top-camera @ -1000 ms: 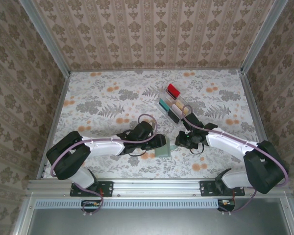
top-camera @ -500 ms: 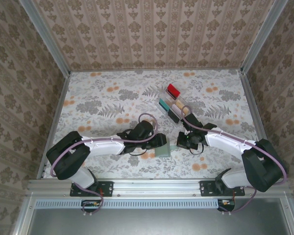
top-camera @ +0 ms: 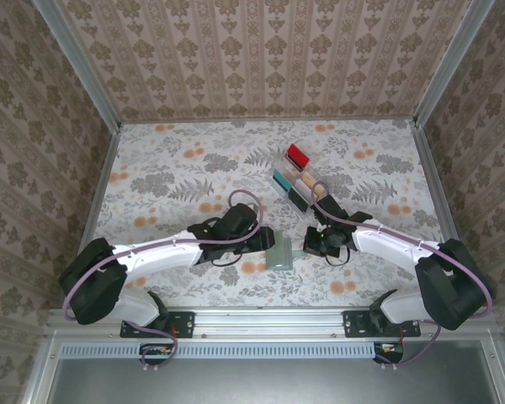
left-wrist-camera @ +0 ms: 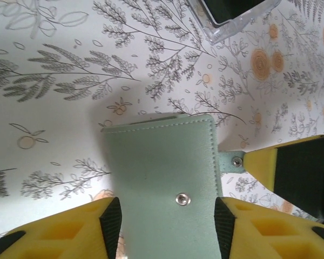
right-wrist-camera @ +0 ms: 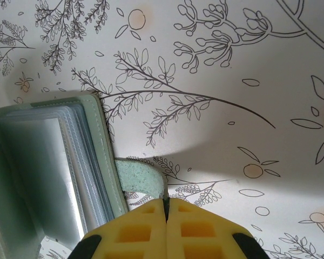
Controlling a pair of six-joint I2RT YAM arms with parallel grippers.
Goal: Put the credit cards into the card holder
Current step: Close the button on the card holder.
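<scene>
Only your right gripper is on the flat sage-green stitched card holder (left-wrist-camera: 161,162), near the table's front edge between the two arms.

Your left gripper (left-wrist-camera: 167,210) hovers part open above it, and the holder's long axis runs out from the fingers toward the clear plastic tray (left-wrist-camera: 237,27). Your right gripper (right-wrist-camera: 166,208), fingers pressed together, pinches the green strap tab (right-wrist-camera: 140,178) sticking from the holder's side. Small red, teal, tan and dark plastic credit cards (top-camera: 298,155) lie in that tray. The surface is a white cloth (top-camera: 177,160) printed with grey leaves and orange blossoms, and tan damask wallpaper (top-camera: 261,59) covers three walls.
</scene>
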